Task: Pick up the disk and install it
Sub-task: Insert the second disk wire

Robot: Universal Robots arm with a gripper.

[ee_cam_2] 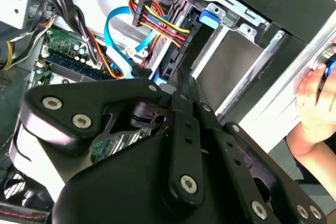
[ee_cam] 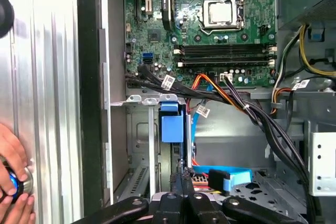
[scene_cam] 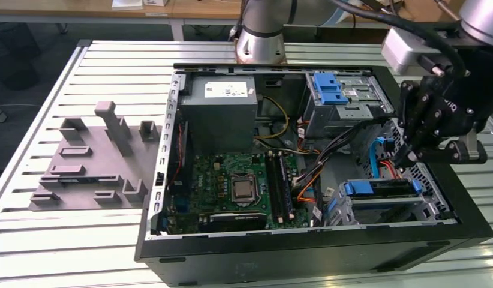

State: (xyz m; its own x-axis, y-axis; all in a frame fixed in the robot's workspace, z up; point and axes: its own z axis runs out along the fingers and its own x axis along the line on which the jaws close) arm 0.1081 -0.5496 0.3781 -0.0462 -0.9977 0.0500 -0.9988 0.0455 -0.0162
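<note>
Cables (ee_cam: 252,114) crowd the bay beside the hand (ee_cam: 181,182).

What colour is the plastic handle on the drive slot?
Blue. The handle shows best in the first wrist view, just beyond the pincer.

Ribbed aluminium worktable (scene_cam: 86,240), wooden desks (scene_cam: 191,7) behind, dark floor (scene_cam: 23,72).

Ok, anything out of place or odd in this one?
Yes: a person's hand rests on the table just outside the computer case, near the gripper. Nothing inside looks damaged or askew.
</note>
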